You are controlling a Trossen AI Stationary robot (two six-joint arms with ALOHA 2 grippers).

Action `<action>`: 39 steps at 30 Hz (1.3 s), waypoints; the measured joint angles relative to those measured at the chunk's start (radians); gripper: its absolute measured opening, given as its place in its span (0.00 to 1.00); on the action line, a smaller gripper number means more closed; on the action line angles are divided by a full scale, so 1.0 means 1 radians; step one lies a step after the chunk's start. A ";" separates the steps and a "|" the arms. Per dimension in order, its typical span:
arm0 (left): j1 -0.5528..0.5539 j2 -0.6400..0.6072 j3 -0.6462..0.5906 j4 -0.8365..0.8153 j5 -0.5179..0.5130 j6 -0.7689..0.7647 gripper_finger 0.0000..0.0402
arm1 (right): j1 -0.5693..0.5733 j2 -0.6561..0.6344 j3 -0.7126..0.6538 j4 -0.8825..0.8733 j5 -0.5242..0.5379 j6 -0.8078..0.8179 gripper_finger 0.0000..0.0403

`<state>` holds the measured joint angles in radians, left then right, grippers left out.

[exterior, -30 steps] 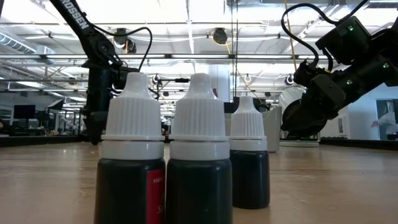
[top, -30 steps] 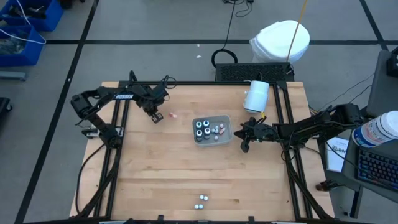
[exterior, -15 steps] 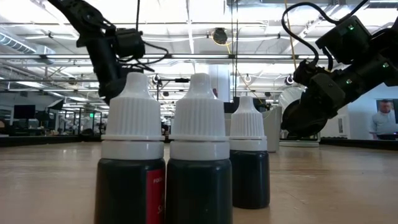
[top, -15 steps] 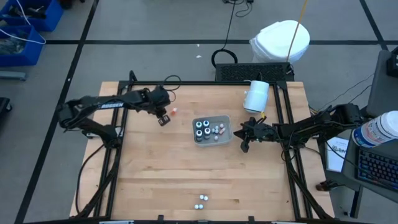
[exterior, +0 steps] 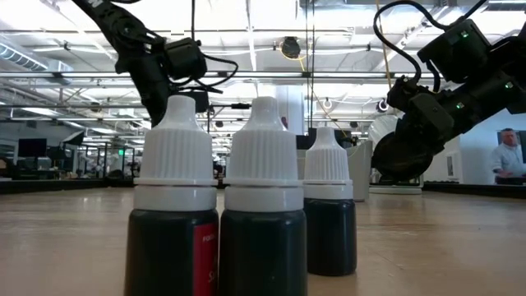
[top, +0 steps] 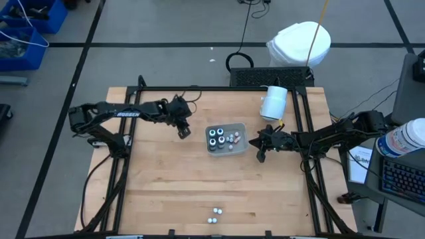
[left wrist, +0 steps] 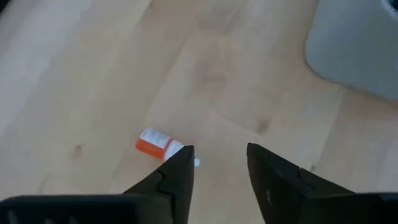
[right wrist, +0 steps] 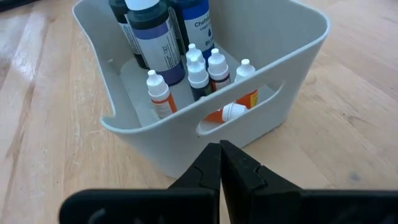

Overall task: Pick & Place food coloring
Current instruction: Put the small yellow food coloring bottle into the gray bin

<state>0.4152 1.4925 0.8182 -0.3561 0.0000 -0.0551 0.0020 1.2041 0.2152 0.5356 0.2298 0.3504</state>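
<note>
- Left gripper (left wrist: 217, 163) hovers over the desk's middle, just left of the grey tub (top: 227, 151), fingers spread, with one small orange bottle (left wrist: 158, 143) lying flat beside a fingertip.
- Right gripper (right wrist: 221, 163) waits, fingers pressed together, just right of the tub.
- Several bottles stand inside the tub.
- Four little bottles (top: 214, 215) stand near the desk's front edge.

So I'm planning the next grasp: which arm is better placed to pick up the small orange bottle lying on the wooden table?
Left. Its open end effector hovers beside the small orange bottle; the right end effector is shut at the grey bin.
</note>
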 joint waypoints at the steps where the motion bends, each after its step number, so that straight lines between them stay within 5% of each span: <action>1: -0.001 0.011 0.011 -0.001 0.000 -0.026 0.40 | 0.000 0.000 0.000 0.000 0.000 -0.001 0.00; 9: -0.001 0.136 0.139 -0.097 -0.050 -0.240 0.53 | 0.000 0.000 0.000 0.028 0.001 -0.026 0.00; 23: -0.047 0.437 0.429 -0.398 -0.246 -0.373 0.54 | 0.000 0.000 0.000 0.000 0.001 -0.029 0.00; 34: -0.033 0.464 0.435 -0.386 -0.263 -0.359 0.54 | 0.000 0.000 0.000 -0.007 0.000 -0.030 0.00; 39: -0.031 0.462 0.435 -0.422 -0.259 -0.215 0.54 | 0.000 0.000 0.000 -0.009 0.000 -0.030 0.00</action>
<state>0.3840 1.9549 1.2537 -0.7782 -0.2587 -0.2698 0.0017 1.2042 0.2153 0.5265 0.2302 0.3202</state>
